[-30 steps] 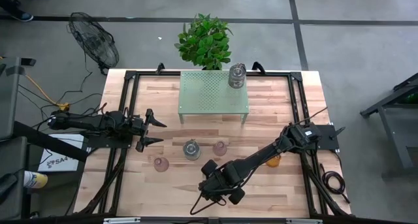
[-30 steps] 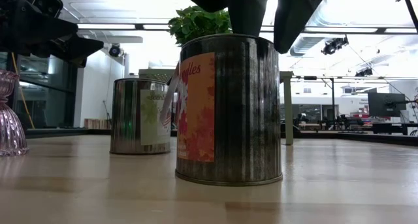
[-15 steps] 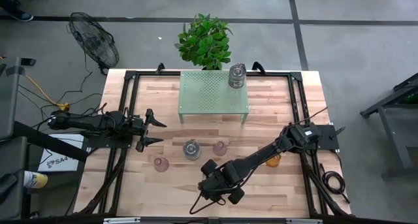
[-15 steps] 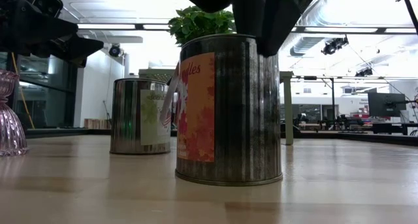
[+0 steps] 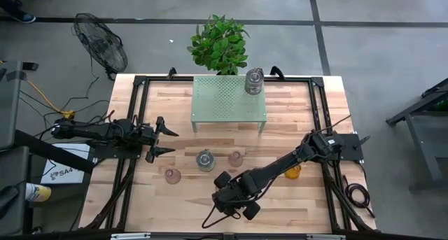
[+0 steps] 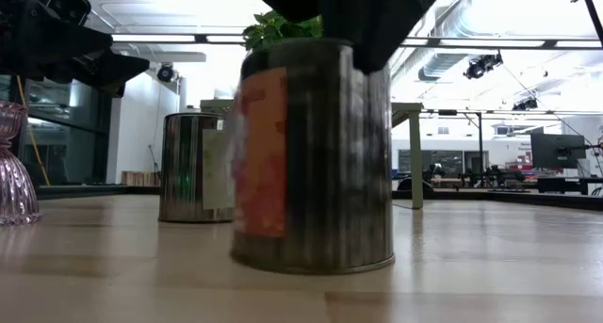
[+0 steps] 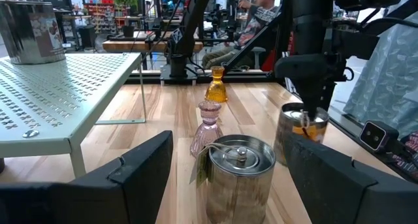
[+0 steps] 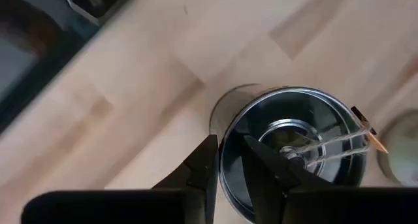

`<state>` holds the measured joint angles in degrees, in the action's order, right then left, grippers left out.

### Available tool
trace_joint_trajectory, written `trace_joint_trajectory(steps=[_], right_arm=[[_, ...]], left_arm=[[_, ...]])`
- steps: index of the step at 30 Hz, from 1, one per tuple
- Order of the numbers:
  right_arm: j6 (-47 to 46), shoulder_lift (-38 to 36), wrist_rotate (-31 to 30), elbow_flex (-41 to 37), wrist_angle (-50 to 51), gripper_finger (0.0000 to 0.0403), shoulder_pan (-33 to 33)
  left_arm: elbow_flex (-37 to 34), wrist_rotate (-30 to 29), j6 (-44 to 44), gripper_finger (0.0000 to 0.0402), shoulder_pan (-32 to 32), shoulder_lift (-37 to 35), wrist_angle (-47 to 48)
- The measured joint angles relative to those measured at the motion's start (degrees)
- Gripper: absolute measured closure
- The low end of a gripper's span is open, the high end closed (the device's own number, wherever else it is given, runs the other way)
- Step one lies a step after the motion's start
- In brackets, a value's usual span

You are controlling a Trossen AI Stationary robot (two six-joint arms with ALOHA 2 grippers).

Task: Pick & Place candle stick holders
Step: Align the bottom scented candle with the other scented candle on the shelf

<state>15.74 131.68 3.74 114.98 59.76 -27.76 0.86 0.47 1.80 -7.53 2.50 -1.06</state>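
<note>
My right gripper (image 8: 228, 149) points down near the table's front edge and is shut on a silver candle stick holder (image 6: 311, 163) with an orange label. A second silver holder (image 5: 205, 159), two pink glass holders (image 5: 236, 158) (image 5: 172, 175) and an amber one (image 5: 292, 171) stand on their bases on the table. A third silver holder (image 5: 254, 80) stands on the green perforated shelf (image 5: 224, 100). My left gripper (image 5: 170, 142) waits open and level at the table's left. My right gripper pinches the silver holder's rim (image 8: 230, 160), with one finger (image 8: 208, 160) outside the wall and the other (image 8: 261, 168) inside the cup. The fingers come from above, pointing down. The holder leans slightly, and its base (image 6: 311, 265) is on the table.
A potted plant (image 5: 219, 44) stands behind the shelf, beyond the table's far edge. Black frame rails (image 5: 133, 114) run along the table's sides. Bare wood lies between the shelf and the row of holders.
My right gripper has sunk a little and shut on the silver holder's rim. The holder has shifted slightly toward the table's left and tipped a little, its base staying on the table.
</note>
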Motion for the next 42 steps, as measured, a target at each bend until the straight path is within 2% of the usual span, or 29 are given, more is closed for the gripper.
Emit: trace_joint_trajectory(steps=[10, 25, 35, 42], right_arm=[[-1.13, -0.09, 1.02, -1.10, -0.98, 0.0343, 0.45], [-0.30, -0.15, -0.21, -1.07, 0.16, 0.0399, 0.38], [-4.25, -0.16, 0.95, -0.79, 0.69, 0.0402, 0.39], [-5.27, 0.48, 0.48, 2.79, 4.91, 0.0402, -0.01]], left_arm=[[0.00, -0.02, 0.00, 0.0114, 0.00, -0.02, -0.01], [0.00, 0.00, 0.00, 0.0114, 0.00, -0.01, -0.01], [0.00, -0.01, 0.00, 0.0114, 0.00, -0.02, -0.01], [0.00, -0.01, 0.00, 0.0114, 0.01, -0.01, 0.00]])
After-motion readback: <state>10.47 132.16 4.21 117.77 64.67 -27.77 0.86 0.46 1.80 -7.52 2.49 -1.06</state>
